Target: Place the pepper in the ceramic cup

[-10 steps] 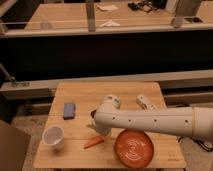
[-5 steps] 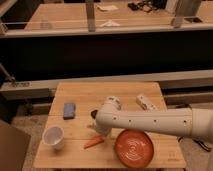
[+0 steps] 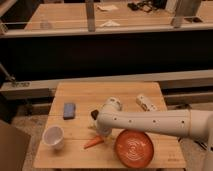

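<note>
Pale wood forms the top of the small table (image 3: pixel 117 91) on which everything stands. Near its front edge, a little left of the middle, lies the pepper (image 3: pixel 94 143), slim and orange, flat on the wood with its thin end pointing toward the front left. It is outside the ceramic cup (image 3: pixel 53 136), which stands upright near the front left corner, white, mouth open upward, clearly apart from the pepper. Just right of the pepper sits a round orange plate (image 3: pixel 134 148) with a pale spiral mark in its middle; the two are close, but I cannot tell whether they touch. The robot's white arm (image 3: pixel 150 122) reaches in from the right edge, crossing low over the table above the plate's far rim. At its end the gripper (image 3: pixel 94 116) shows only as pale fingers under the arm's left tip, above the table just behind the pepper. Most of it is hidden by the arm's own casing, but it is open; I cannot tell whether it touches the pepper. A small blue rectangular object (image 3: pixel 69 110) lies flat at the left of the table, behind the cup. A white block (image 3: pixel 146 103) lies toward the back right, set at a slant.
</note>
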Controlling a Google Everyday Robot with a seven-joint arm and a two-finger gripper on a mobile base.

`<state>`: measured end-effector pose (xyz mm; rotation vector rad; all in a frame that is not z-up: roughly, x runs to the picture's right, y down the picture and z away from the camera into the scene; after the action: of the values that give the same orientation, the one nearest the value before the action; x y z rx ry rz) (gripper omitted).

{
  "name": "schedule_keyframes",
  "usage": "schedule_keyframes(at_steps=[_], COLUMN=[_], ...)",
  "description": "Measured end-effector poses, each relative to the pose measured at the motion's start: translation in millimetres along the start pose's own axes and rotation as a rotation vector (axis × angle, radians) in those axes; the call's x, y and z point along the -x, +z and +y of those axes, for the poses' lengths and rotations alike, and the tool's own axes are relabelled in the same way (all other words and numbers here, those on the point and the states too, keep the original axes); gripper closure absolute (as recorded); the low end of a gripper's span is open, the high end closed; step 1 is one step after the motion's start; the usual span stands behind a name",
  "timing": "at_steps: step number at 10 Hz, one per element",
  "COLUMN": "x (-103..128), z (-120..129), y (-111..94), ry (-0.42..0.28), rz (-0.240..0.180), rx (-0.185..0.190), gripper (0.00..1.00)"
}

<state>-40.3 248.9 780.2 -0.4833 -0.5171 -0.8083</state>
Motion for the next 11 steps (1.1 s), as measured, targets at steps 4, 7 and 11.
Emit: schedule_keyframes(at_steps=[4, 7, 11], x=[-1.5, -3.2, -4.5], z=[-0.8, -0.4, -2.1], y=[8.5, 13.9, 19.6], ry=[0.006, 0.008, 0.009], rz=[-0.011, -0.018, -0.026], rx=[-0.004, 0.000, 0.004], gripper=[0.20, 0.20, 0.20])
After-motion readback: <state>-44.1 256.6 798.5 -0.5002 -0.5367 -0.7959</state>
